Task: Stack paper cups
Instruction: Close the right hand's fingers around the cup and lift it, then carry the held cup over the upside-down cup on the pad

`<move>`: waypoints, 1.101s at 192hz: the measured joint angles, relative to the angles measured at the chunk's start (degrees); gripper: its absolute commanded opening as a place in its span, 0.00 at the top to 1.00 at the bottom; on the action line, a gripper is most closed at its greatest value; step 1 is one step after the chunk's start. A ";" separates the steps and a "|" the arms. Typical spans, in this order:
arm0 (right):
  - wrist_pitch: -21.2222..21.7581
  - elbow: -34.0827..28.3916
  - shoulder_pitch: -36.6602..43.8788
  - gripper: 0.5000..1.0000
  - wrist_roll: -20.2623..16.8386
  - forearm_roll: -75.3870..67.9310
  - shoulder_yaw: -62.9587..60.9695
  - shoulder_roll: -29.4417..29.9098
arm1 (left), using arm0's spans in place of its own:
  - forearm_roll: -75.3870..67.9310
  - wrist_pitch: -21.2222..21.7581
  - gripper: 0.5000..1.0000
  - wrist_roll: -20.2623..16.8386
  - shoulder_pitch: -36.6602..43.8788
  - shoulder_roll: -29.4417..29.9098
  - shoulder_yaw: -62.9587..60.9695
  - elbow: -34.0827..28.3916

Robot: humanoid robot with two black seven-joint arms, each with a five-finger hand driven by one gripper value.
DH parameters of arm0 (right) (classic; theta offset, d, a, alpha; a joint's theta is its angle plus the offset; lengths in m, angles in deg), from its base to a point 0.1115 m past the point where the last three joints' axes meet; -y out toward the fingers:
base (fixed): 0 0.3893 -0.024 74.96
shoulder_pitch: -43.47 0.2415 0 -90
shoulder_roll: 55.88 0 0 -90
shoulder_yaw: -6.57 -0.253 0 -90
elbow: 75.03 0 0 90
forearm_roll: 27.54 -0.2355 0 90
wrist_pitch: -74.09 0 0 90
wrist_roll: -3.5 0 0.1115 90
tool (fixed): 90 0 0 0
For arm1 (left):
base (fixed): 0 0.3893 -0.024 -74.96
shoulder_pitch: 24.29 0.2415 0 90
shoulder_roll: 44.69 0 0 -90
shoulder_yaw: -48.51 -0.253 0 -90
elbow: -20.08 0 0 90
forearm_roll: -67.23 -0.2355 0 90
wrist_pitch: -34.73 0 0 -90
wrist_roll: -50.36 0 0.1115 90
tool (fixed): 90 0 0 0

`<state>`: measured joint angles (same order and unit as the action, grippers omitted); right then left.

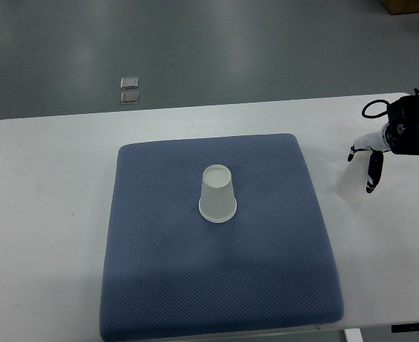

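Right hand [370, 165] clamped on cup [352, 182] at table's [45, 214] right edge, off blue mat [216, 285]. Second cup [217, 194] upside down mid-mat.

Cup on the mat [217, 194]: translucent white paper cup, standing upside down, wide rim down and flat base up; intact, nothing stacked on it; well apart from the right hand [370, 165], off to that hand's left and slightly nearer the camera.

Cup at the hand [352, 182]: same translucent white kind, upside down too, tilted slightly; the right hand's dark fingers [373, 173] wrap its right side, the cup hanging just below and to the left of the wrist; whether its rim touches the tabletop cannot be told.
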<state>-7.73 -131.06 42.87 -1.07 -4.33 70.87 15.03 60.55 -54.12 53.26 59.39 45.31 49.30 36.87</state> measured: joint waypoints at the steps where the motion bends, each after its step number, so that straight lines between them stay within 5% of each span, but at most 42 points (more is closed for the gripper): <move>1: -0.04 0.01 -0.02 0.34 0.00 0.00 0.00 0.00 | 0.00 0.00 0.00 0.00 0.00 0.00 0.00 0.00; 46: -0.57 0.38 -0.20 0.61 0.00 0.00 0.00 -0.02 | 0.00 0.00 0.00 0.00 0.00 0.00 0.00 0.00; 70: -0.57 0.39 -0.19 0.67 0.00 0.05 -0.09 -0.06 | 0.00 0.00 0.00 0.00 0.00 0.00 0.00 0.00; 125: 1.41 -0.04 2.81 0.66 0.08 0.20 -0.24 -0.33 | 0.00 0.00 0.00 0.00 0.00 0.00 0.00 0.00; 211: 18.45 -7.61 26.60 0.64 0.43 0.69 -0.09 -3.17 | 0.00 -0.02 0.00 0.00 0.00 0.00 0.00 0.12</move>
<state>10.71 -138.67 69.47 -0.64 -3.64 70.78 11.86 60.55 -54.14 53.26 59.39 45.31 49.30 36.98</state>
